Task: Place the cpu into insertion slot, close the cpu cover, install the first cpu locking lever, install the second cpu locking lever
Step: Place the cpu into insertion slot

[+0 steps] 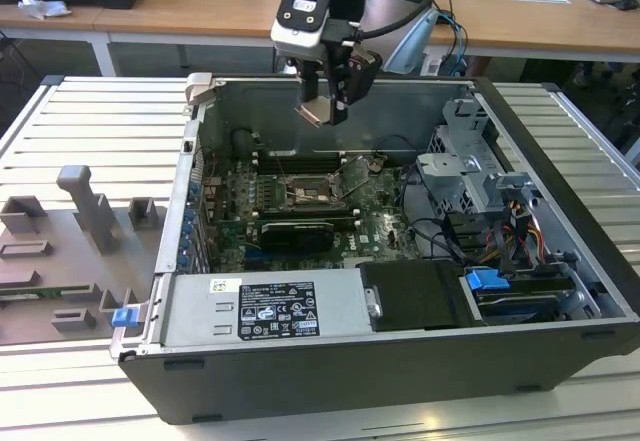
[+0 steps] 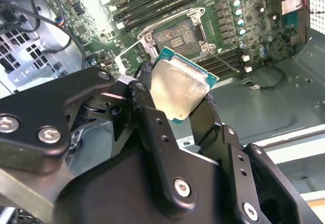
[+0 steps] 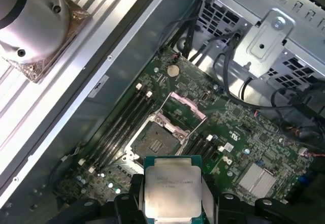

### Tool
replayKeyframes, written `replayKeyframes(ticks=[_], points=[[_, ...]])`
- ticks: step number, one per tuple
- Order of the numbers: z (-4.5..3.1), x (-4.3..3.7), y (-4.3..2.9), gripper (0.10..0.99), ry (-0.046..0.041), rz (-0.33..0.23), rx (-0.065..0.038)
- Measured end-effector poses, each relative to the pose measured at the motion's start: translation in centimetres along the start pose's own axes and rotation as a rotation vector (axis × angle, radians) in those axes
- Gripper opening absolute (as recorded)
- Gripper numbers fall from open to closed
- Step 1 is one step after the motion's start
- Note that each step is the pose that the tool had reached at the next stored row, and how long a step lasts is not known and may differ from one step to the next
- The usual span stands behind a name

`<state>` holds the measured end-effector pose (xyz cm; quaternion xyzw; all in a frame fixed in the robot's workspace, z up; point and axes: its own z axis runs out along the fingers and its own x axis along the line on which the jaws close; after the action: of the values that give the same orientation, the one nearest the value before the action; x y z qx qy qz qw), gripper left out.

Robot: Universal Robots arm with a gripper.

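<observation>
The gripper (image 2: pixel 177 113) is clamped on the cpu (image 2: pixel 179 88), its fingers (image 2: pixel 143 99) pinching two opposite edges. The chip hangs in the air above the insertion slot (image 3: pixel 155 140), well apart from it, inside the open computer case (image 1: pixel 400 371). The cpu cover (image 3: pixel 187 113) stands raised along one edge of the slot, leaving the slot bare. The chip looks tilted relative to the slot. If it were lowered askew or off-centre, it could bend the contacts or catch the cover. The thin edge grip could also let it slip.
</observation>
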<state>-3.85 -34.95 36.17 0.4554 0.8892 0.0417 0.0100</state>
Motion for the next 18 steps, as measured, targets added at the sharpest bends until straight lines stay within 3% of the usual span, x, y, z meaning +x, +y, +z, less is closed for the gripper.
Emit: replayKeyframes(ticks=[18], points=[[0.44, -0.01, -0.04, 0.537, -0.0167, 0.193, -0.003]])
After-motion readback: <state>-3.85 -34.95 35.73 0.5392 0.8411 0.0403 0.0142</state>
